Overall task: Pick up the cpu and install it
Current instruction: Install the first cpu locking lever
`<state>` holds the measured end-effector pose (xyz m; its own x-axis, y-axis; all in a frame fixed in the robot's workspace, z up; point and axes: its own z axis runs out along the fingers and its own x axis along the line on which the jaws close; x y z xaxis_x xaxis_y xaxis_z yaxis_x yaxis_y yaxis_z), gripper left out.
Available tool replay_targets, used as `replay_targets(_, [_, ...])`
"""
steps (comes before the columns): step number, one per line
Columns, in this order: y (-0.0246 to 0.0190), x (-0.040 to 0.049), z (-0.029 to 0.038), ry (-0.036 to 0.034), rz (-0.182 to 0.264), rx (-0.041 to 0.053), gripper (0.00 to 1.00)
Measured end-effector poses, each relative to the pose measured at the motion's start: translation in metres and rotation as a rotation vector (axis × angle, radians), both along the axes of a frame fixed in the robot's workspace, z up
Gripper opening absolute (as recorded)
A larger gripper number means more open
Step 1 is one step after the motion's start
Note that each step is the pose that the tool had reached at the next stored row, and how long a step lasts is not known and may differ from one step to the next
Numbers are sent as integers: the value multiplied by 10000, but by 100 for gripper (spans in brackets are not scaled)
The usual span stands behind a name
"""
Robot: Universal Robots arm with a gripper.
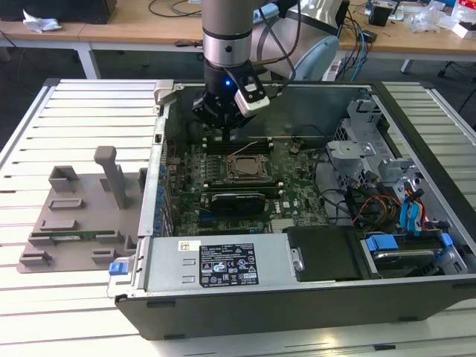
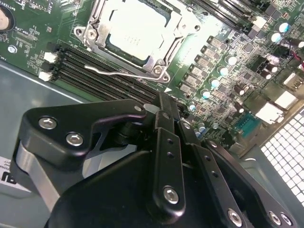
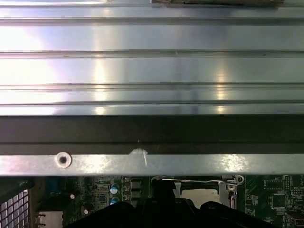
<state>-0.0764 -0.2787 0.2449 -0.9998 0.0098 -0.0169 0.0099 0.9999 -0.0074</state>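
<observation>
The cpu point(image 2: 137, 26) is a bright silver square lying flat inside the metal-framed socket point(image 2: 156, 71) on the green motherboard point(image 1: 297, 167); it also shows in the exterior view point(image 1: 245, 167) and the first wrist view point(image 3: 205, 194). My gripper point(image 1: 227, 134) hangs above the board just behind the socket, over the black memory slots point(image 2: 95, 71). In the second wrist view its black fingers point(image 2: 164, 142) run together to a point and the gripper point(image 2: 162, 100) is shut with nothing held. A thin wire lever point(image 2: 118, 73) lies along the socket's edge.
The open computer case point(image 1: 223, 301) lies on a slatted metal table point(image 1: 89, 104). A grey plastic tray point(image 1: 74, 216) sits at the exterior view's left. A drive cage point(image 1: 364, 141) and coloured cables point(image 1: 387, 208) fill the case's right side. The case wall point(image 3: 152, 164) runs close behind my gripper.
</observation>
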Motion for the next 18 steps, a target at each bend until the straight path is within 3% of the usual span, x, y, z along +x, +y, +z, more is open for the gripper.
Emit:
replay_targets(11, [7,17,-159,1,-1,-3,11])
replay_targets(18, [19,177,-242,4,2,-23,11])
